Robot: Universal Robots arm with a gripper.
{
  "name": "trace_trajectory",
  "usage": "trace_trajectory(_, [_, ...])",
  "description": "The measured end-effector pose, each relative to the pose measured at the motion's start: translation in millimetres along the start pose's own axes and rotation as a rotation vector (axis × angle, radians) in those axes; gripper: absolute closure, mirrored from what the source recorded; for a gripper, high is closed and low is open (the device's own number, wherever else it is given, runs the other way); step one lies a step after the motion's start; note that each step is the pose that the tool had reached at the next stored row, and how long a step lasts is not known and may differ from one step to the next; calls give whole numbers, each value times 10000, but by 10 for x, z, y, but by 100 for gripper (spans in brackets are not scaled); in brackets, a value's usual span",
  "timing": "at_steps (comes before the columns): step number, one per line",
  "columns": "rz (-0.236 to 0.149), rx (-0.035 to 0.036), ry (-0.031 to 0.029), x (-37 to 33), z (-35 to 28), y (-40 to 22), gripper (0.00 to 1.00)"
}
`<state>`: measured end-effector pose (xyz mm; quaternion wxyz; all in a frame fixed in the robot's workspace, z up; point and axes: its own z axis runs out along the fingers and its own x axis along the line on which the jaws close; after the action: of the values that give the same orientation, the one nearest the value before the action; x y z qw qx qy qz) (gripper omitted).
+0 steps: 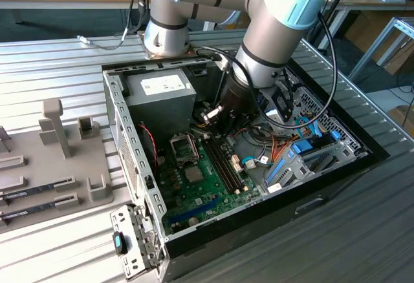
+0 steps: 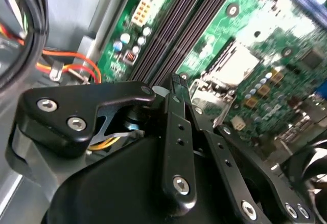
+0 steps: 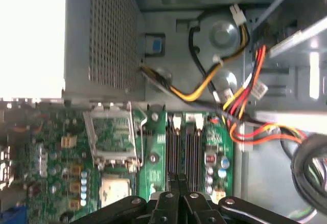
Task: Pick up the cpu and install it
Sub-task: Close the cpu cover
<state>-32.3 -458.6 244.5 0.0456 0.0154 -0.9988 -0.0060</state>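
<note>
I find the cpu (image 3: 115,191) lying flat on the green board (image 3: 153,178), a dull silver square. In the second wrist view glare washes it out (image 2: 237,63), so I can't make out its edges or whether it sits fully down. In the exterior view it is a small grey square (image 1: 193,174), a little way from the power supply box (image 1: 162,95).

The hinged frame (image 3: 110,134), a thin rectangle of bright steel with the board showing through it, stands open between the cpu and the power supply box.

The gripper (image 3: 177,178) is clenched on nothing. Its black fingers (image 3: 172,192) are pressed together in line with the long black memory slots (image 3: 184,147), beside the cpu and apart from it. In the exterior view I can see the fingertips below the grey arm (image 1: 272,44).

The case (image 1: 119,121) is an open grey sheet-metal box. It holds:
- the board
- the power supply box with its perforated side
- blue plastic drive brackets (image 1: 304,148) at the end away from the power supply box
- a tangle of yellow, red and orange wires (image 3: 202,88) next to the power supply box

The case rests on a ribbed metal table (image 1: 65,57).
</note>
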Motion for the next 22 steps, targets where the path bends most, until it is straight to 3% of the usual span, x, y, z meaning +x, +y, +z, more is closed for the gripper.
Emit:
trace_trajectory(2, [-12,-134,-4,6,26,30,89])
trace_trajectory(5, [-20,-205,-6,20,68,65,89])
trace_trajectory(6, [-27,-288,-9,25,87,89,89])
trace_trajectory(7, [-42,-443,-14,25,93,91,89])
trace_trajectory(10, [-128,-1035,-29,26,94,91,89])
trace_trajectory(13, [-291,-1530,-38,25,94,91,89])
trace_trajectory(14, [-753,-1580,1,25,96,92,89])
trace_trajectory(16, [-1424,-1579,62,25,102,91,89])
trace_trajectory(20, [-2176,-1635,123,24,111,91,89])
trace_trajectory(22, [-2734,-1634,175,23,125,91,89])
